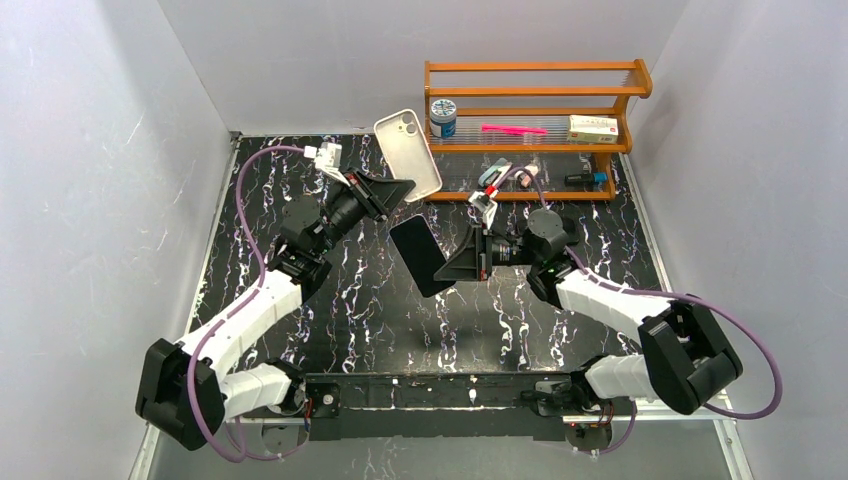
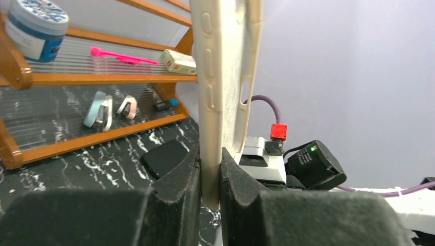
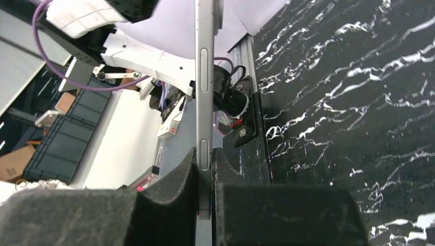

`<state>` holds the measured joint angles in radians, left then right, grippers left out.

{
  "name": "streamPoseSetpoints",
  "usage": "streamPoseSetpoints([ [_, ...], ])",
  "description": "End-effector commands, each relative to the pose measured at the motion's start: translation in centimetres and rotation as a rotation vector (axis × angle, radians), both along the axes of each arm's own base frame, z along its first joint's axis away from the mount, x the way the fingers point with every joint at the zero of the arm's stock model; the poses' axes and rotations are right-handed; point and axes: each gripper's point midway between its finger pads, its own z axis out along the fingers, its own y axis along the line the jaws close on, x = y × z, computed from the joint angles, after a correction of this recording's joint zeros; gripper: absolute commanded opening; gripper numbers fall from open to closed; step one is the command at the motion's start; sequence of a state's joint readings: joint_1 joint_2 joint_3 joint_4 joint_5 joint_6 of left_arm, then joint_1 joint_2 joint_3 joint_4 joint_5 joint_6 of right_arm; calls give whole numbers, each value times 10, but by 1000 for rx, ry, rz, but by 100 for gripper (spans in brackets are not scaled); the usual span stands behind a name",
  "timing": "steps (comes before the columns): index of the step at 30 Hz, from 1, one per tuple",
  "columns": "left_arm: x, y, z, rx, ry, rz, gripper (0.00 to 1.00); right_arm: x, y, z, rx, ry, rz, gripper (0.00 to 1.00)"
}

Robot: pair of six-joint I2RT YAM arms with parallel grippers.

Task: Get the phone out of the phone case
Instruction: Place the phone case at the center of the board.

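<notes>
The cream phone case (image 1: pixel 408 152) hangs in the air, apart from the phone, with my left gripper (image 1: pixel 400 188) shut on its lower edge. Seen edge-on in the left wrist view, the phone case (image 2: pixel 220 77) stands upright between the two pads of my left gripper (image 2: pixel 210 177). The dark phone (image 1: pixel 418 254) is held lower and to the right, above the table, by my right gripper (image 1: pixel 452 262). In the right wrist view the phone (image 3: pixel 204 77) shows its grey side with buttons, clamped by my right gripper (image 3: pixel 204 169).
An orange wooden rack (image 1: pixel 530 112) stands at the back right with a blue-lidded jar (image 1: pixel 442 117), a pink tool (image 1: pixel 512 129), a small box (image 1: pixel 592 127) and clips (image 2: pixel 109 110). The black marbled table (image 1: pixel 340 300) lies below. Grey walls close in on both sides.
</notes>
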<state>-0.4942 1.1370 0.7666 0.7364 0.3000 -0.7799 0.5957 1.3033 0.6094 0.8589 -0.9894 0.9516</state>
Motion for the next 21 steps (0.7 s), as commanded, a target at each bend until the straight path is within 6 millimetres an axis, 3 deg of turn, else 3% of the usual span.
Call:
streamPoseSetpoints([
  [1, 6, 12, -2, 104, -2, 84, 0, 9, -4, 6, -5, -86, -94, 1],
  [7, 9, 25, -81, 359, 226, 108, 0, 32, -10, -12, -86, -103, -244, 1],
  [13, 4, 51, -154, 557, 459, 113, 0, 65, -21, -40, -207, -70, -445, 1],
  [21, -16, 47, -226, 668, 710, -51, 0, 100, -37, -82, -348, -3, -658, 1],
])
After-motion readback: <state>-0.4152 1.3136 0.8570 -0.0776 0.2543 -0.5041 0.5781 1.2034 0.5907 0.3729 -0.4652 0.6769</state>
